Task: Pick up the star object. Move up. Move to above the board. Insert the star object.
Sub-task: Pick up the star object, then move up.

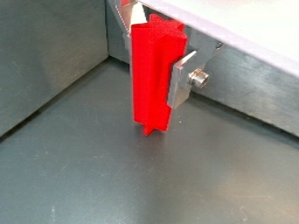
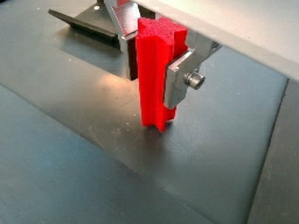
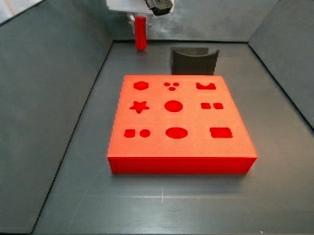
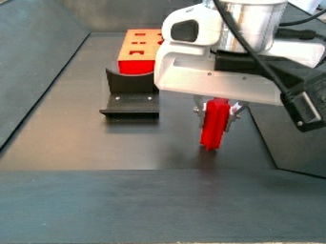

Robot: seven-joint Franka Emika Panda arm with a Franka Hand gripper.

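The star object (image 1: 152,83) (image 2: 153,83) is a slim red peg with a star-shaped top, standing upright. My gripper (image 1: 155,74) (image 2: 155,70) is shut on it, with one silver finger (image 1: 184,80) (image 2: 181,80) pressed on each side. In both side views the peg (image 3: 141,35) (image 4: 216,126) hangs below the gripper (image 3: 142,20) (image 4: 219,107). Its lower end is at or just above the grey floor. The board (image 3: 240,147) (image 4: 128,67), a large flat red block with darker shaped holes, lies apart from the peg, beyond the dark holder.
The fixture (image 3: 194,61) (image 4: 128,95) (image 2: 87,22), a dark open-fronted holder, stands on the floor between the peg and the board. Grey walls enclose the floor, and one corner (image 1: 111,57) is close behind the peg.
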